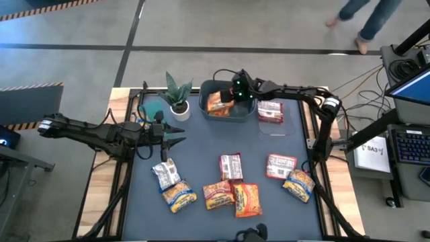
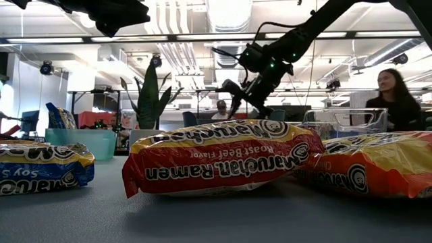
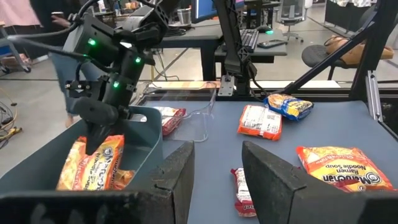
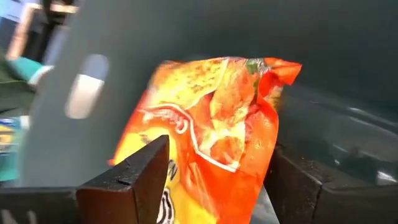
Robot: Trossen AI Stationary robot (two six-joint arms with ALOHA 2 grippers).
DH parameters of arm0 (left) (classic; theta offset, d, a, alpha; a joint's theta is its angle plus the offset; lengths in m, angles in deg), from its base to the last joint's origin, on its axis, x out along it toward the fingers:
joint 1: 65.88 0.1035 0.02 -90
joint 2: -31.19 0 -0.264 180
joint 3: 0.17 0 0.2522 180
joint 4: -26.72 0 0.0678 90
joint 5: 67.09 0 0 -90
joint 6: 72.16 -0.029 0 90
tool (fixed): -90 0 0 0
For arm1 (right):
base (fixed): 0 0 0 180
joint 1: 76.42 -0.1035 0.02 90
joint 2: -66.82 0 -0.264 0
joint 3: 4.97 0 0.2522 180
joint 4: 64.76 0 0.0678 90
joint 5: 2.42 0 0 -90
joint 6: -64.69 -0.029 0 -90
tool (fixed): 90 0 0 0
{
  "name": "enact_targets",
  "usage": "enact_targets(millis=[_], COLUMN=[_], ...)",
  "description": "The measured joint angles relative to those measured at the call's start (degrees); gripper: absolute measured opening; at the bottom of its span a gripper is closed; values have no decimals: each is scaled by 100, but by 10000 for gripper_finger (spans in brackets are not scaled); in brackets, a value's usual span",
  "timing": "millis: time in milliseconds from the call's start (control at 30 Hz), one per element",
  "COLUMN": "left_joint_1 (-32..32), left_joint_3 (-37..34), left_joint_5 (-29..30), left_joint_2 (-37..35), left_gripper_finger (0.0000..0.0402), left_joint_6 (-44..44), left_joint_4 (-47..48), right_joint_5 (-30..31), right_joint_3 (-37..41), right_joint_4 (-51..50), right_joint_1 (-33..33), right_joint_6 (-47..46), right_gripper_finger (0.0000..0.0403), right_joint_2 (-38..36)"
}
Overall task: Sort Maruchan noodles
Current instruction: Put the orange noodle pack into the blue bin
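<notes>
Seven table packets (image 1: pixel 230 167); two in grey bin (image 1: pixel 205 107)

The Maruchan noodles (image 1: pixel 248 199) sit in thin crinkly plastic wrappers, glossy enough to catch the ceiling lights; the red-and-white packet (image 2: pixel 223 164) shows creased, shiny film with crimped seams at its ends. An orange packet (image 4: pixel 214 137) in the grey bin (image 1: pixel 228 113) is wrinkled and glossy too. The bin looks like smooth matt plastic. Beside it, the clear tray (image 1: pixel 277 124) is transparent glossy plastic. The surface (image 1: pixel 201 161) is a matt, smooth dark blue-grey sheet, edged by pale wood boards (image 1: pixel 101 195). The right gripper (image 4: pixel 211 186) has matt black jaws with flat hard faces. The potted plant (image 1: pixel 178 94) has waxy leaves in a white pot.
</notes>
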Motion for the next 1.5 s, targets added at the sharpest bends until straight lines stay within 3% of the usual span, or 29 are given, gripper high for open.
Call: enact_targets(millis=[233,567,833,967,1500], left_joint_1=[0,0,0,0,0], left_joint_3=[0,0,0,0,-1], left_joint_5=[0,0,0,0,-1], left_joint_2=[0,0,0,0,0], left_gripper_finger=[117,117,117,117,117], left_joint_6=[0,2,2,2,4], left_joint_4=[2,2,4,4,4], right_joint_5=[2,27,731,759,1017], right_joint_3=[-267,-535,-1003,-1013,-1115], right_joint_4=[-718,-867,-1929,-2059,-1979], right_joint_1=[-3,-1,-1,-15,-284], right_joint_6=[237,283,582,613,838], right_gripper_finger=[226,215,215,213,93], right_joint_2=[-4,-9,-9,-9,558])
